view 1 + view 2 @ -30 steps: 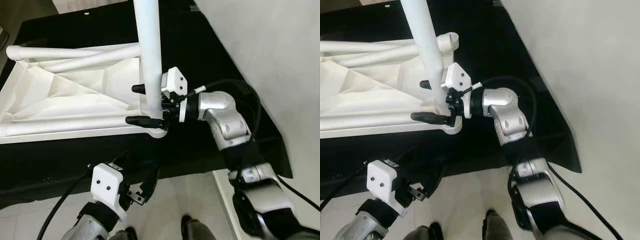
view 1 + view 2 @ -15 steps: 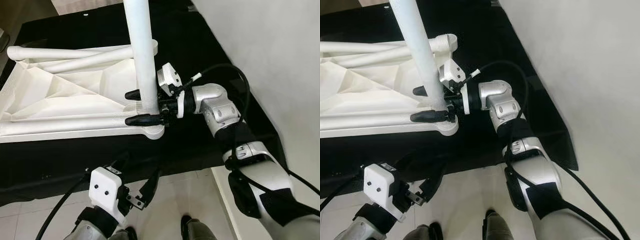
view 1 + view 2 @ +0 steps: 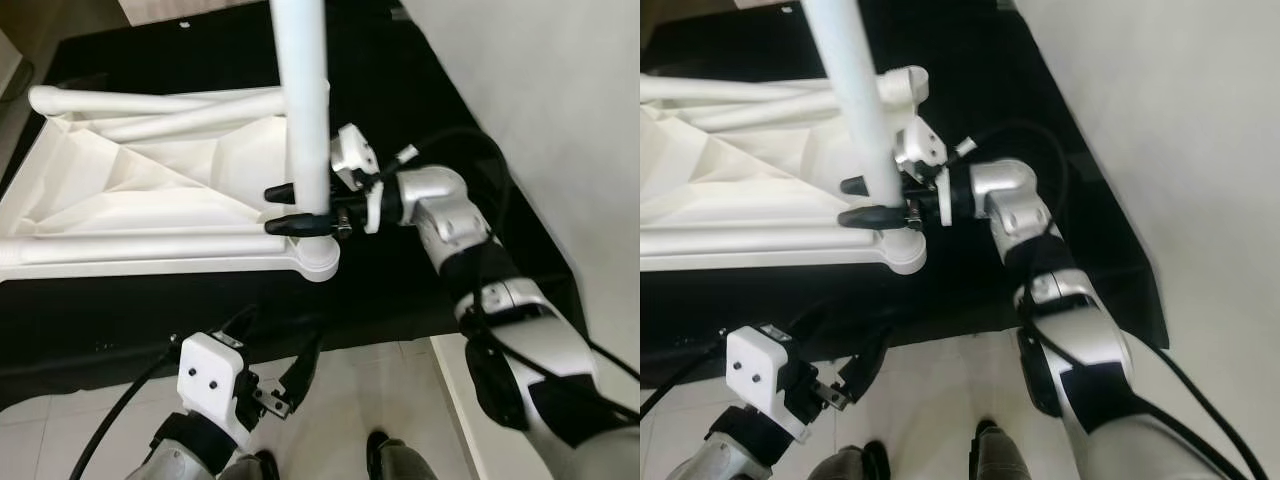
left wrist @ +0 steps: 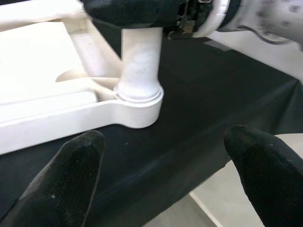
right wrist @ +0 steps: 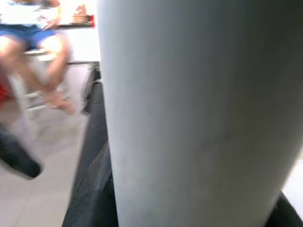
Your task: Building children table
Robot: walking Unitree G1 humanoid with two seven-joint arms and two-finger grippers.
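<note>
leg (image 3: 305,120) stands in the tabletop's (image 3: 130,190) corner socket (image 3: 318,262); our right tool (image 3: 300,208) pinches it just above the socket, our left tool (image 4: 156,165) spread, below the socket.

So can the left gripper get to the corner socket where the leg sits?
Probably yes: the left gripper is open and idle below the black mat's edge, facing the corner socket, nothing between; the right gripper holds the leg just above.
</note>
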